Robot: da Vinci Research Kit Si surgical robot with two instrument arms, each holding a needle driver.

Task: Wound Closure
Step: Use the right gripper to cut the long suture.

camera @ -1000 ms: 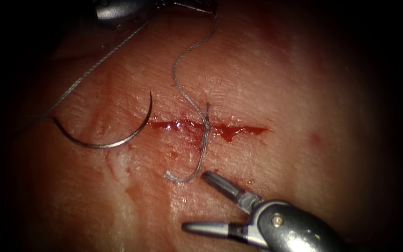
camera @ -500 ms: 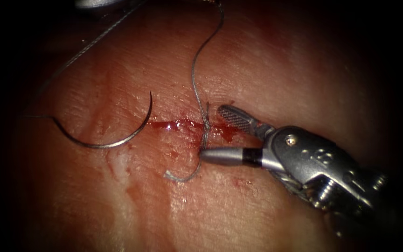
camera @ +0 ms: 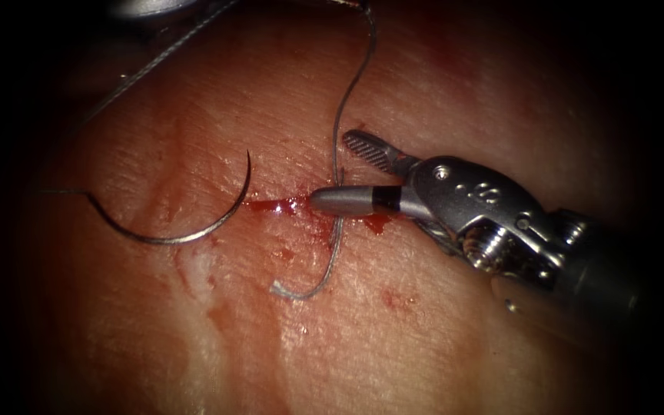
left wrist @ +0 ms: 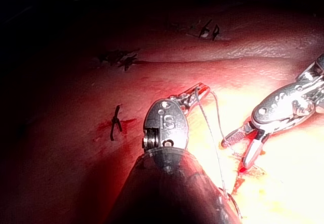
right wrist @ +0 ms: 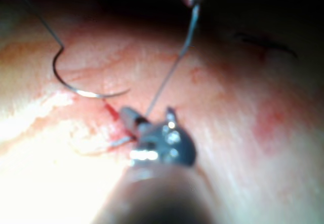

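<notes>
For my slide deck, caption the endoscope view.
Right claw open astride the thread at the cut; needle lying free on tissue, left.

Surgical practice bench: sutured tissue (camera: 439,100)

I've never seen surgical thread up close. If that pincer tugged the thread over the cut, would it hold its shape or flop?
Probably floppy: the thread runs in soft bends and its loose end curls limply on the tissue. It looks thin, so likely very light. The needle keeps a firm curve, likely stiff.
</notes>
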